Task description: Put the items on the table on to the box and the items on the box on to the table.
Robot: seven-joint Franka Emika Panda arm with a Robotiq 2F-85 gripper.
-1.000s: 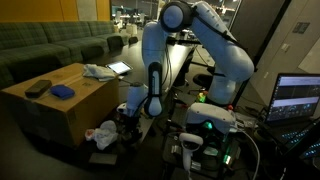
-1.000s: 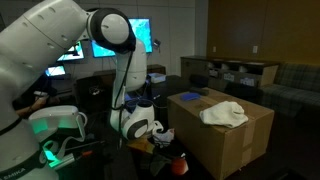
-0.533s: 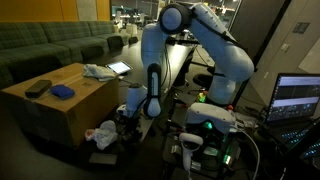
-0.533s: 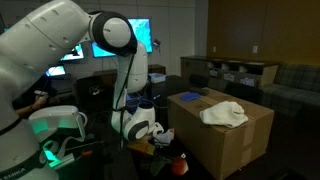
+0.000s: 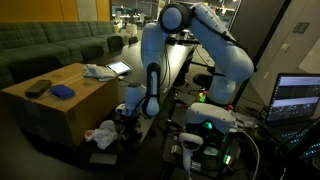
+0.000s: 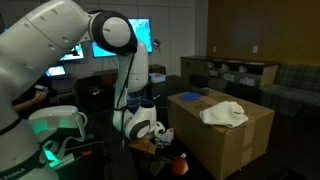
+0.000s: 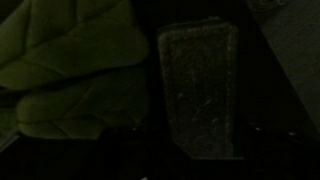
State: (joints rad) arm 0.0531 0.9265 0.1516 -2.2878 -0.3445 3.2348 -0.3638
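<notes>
— Two things show in the wrist view, both dim; what are they?
— At the left of that view a green leaf-like thing (image 7: 60,65), and just beside it, across a dark gap, a greyish oblong block (image 7: 200,90) with a speckled face. Under both is the dark bench (image 7: 285,110).
— And the end effector?
— In both exterior views the end effector (image 5: 127,118) (image 6: 155,132) hangs low at the end of the white arm (image 5: 150,60), close by a corner of the box (image 5: 60,120) and below its top. Its fingers are too small and dark there to read, and the wrist view shows no more than dark outlines of them, so I cannot tell just how far open it is, nor whether it has hold of anything.
— Where does the box stand?
— Beside the arm, with a green sofa (image 5: 50,45) behind it.
— What lies on its flat top?
— A blue item (image 5: 63,92), a black item (image 5: 37,88) near it, and a crumpled white cloth (image 5: 98,71) toward the far edge.
— Anything lower down?
— A white wad (image 5: 103,133) low beside the box, near the end effector, and a small red thing (image 6: 180,160), blurred, also low by the box. A laptop (image 5: 298,98) with a lit screen stands well apart, on the arm's other side
</notes>
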